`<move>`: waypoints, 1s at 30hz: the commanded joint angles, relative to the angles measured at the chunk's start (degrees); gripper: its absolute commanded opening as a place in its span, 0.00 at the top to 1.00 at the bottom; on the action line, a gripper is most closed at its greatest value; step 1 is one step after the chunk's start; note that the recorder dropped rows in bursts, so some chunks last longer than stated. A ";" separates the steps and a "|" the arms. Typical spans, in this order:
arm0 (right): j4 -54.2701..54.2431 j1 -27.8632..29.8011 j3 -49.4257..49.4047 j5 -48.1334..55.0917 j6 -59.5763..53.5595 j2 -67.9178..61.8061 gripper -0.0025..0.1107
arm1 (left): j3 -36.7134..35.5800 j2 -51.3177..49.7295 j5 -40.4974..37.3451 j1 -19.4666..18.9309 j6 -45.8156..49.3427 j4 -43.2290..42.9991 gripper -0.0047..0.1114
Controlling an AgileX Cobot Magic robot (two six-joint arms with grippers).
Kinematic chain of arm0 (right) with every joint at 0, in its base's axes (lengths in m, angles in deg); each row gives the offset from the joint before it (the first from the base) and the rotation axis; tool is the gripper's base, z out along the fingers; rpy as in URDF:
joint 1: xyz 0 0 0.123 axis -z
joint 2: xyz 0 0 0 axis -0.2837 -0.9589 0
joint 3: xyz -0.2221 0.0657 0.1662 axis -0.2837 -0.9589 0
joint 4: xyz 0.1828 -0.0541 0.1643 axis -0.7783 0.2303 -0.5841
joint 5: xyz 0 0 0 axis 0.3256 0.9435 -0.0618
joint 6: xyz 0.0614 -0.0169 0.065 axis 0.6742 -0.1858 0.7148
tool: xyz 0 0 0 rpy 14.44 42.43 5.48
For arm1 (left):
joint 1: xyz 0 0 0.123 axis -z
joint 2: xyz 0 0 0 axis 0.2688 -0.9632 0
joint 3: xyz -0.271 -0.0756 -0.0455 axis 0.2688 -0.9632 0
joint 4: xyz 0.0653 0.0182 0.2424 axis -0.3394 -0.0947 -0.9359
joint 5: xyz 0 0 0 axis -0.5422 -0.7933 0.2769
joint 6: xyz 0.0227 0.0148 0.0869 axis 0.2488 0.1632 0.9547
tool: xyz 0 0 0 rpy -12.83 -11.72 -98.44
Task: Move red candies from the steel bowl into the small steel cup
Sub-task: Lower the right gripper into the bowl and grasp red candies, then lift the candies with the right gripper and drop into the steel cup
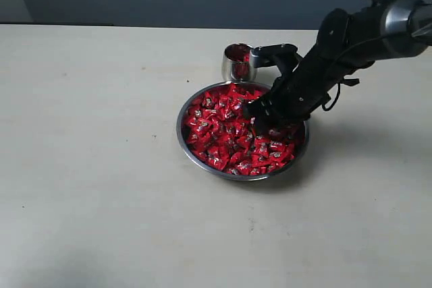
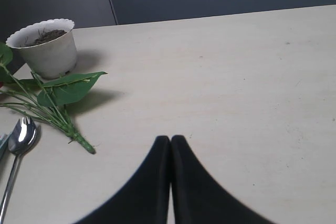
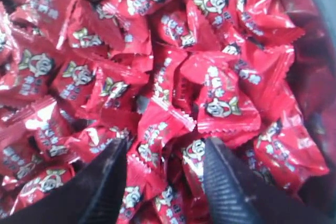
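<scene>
- Small steel cup (image 1: 236, 67) stands just beside the steel bowl (image 1: 181, 129). We see red at its mouth, so some transfer looks done; fill level unreadable.
- Bowl heaped with red candies (image 1: 226, 133); we judge most work remains.
- Right gripper (image 3: 165, 148): jaws spread, down on the pile, clamping nothing.
- Left gripper (image 2: 170, 141): closed, empty, over the table (image 2: 252, 77).

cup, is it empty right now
No, red candies show inside the open mouth of the cup in the exterior view.
</scene>
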 commanded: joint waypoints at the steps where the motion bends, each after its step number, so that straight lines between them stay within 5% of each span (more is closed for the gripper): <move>1: -2.86 0.08 -0.11 -1.33 -1.30 -1.51 0.60 | -0.34 0.22 0.32 0.05 -0.21 0.27 0.96; 10: -6.54 0.08 2.28 -0.92 -2.80 -5.34 0.63 | -0.34 0.22 0.32 0.05 -0.21 0.27 0.96; 14: -6.31 0.08 2.35 -0.36 -2.80 -5.27 0.98 | -0.34 0.22 0.32 0.05 -0.21 0.27 0.96; 30: -2.37 0.18 9.40 0.74 -2.55 8.69 0.98 | -0.34 0.22 0.32 0.05 -0.21 0.27 0.96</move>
